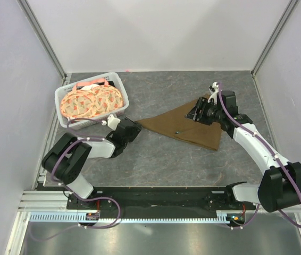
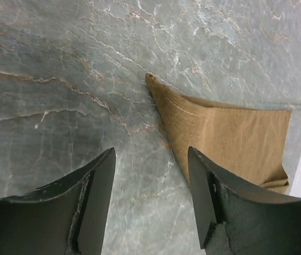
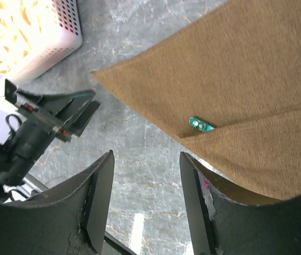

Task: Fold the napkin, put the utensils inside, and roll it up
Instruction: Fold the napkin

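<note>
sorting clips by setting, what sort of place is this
Probably a robot lab test cell: plain white panels box in a marble-look table, the left arm and right arm are bolted at its near edge, and a napkin and basket with a patterned fabric bag look like props.

The left arm (image 1: 86,151) sits low and folded, its elbow drawn back and its forearm reaching toward the left tip of the napkin (image 1: 187,127). The left gripper (image 1: 135,128) lies just short of that tip and points at it, its jaws apart with nothing between them. The right arm (image 1: 257,146) stretches forward and leans inward to the napkin's far right corner. The right gripper (image 1: 197,112) hangs over that corner, angled downward, its jaws also apart and holding nothing.
</note>
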